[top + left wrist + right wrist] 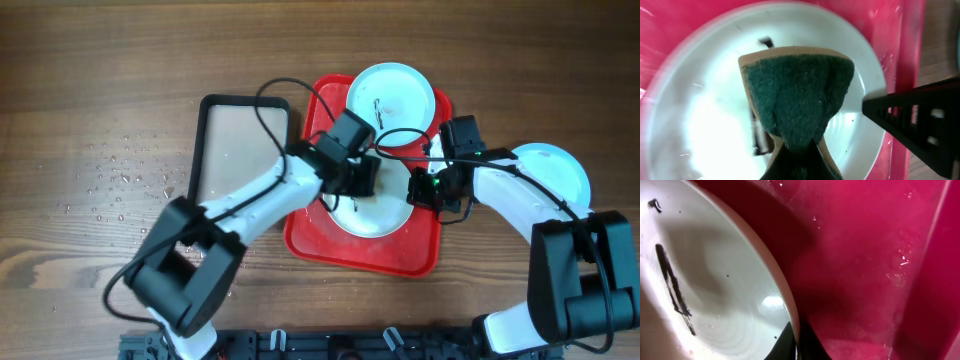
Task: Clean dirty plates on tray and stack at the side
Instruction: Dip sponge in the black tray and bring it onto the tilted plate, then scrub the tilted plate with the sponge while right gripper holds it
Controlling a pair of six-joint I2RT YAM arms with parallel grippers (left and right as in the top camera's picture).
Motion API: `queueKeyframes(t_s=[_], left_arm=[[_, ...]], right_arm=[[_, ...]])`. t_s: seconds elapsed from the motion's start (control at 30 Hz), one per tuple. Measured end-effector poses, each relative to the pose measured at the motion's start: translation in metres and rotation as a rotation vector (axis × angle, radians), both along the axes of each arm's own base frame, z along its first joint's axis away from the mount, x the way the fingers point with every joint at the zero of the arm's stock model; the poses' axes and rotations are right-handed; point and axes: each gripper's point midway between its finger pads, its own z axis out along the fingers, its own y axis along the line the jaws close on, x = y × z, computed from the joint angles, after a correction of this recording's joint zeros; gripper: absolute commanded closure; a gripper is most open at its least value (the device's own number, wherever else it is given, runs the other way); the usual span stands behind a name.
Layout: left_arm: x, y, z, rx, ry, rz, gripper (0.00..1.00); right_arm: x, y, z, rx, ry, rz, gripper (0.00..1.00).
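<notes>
Lower centre of the red tray [305, 240]: white plate [375, 222], partly hidden beneath the grippers. In the left gripper [796, 150], pinched tight, a green sponge [797, 95]. Clamped on that plate's rim, the closed right gripper [796, 345]. Upper tray: pale blue plate [390, 95]. Far right, off the tray: second blue plate [555, 170]. Left: beige tray [245, 140]. Left wrist view blurred.

Both arms angled inward (left pincer [798, 156], right pincer [797, 342] clamped).

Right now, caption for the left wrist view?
Left end effector pinching a green sponge, smeared plate in the red tray behind it.
</notes>
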Motion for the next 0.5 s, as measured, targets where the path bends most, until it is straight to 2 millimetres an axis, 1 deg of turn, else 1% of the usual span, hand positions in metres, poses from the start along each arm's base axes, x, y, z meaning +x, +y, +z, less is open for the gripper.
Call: queueKeyframes(t_s=[0.07, 0.1, 0.13, 0.2, 0.3, 0.33, 0.4, 0.43, 0.5], left_arm=[[-0.004, -0.012, -0.017, -0.002, 0.027, 0.015, 0.96], [-0.005, -0.014, -0.029, 0.003, 0.048, 0.032, 0.96], [-0.005, -0.015, -0.036, 0.008, 0.074, 0.062, 0.96], [-0.004, -0.01, -0.038, 0.049, 0.099, 0.133, 0.96], [-0.001, 0.013, -0.039, 0.195, 0.071, 0.229, 0.96], [0.005, 0.041, -0.037, 0.325, 0.03, 0.292, 0.96], [0.012, 0.074, -0.036, 0.442, 0.006, 0.353, 0.96], [0.015, 0.077, -0.036, 0.443, 0.005, 0.362, 0.96], [0.018, 0.077, -0.037, 0.398, 0.04, 0.37, 0.96]], right_arm=[[0.0, 0.0, 0.0, 0.001, 0.005, -0.014, 0.96], [0.0, 0.0, 0.0, 0.0, 0.006, -0.017, 0.96], [0.0, 0.0, 0.0, 0.0, 0.008, -0.018, 0.96], [0.0, 0.0, 0.0, 0.001, 0.01, -0.022, 0.96], [-0.001, 0.0, 0.0, 0.004, 0.016, -0.023, 0.96], [-0.001, 0.0, 0.0, 0.004, 0.016, -0.023, 0.96], [-0.002, 0.003, 0.001, 0.016, 0.019, -0.019, 0.96], [-0.003, 0.006, 0.001, 0.021, 0.021, -0.012, 0.96], [-0.004, 0.008, 0.001, 0.027, 0.024, -0.01, 0.96]])
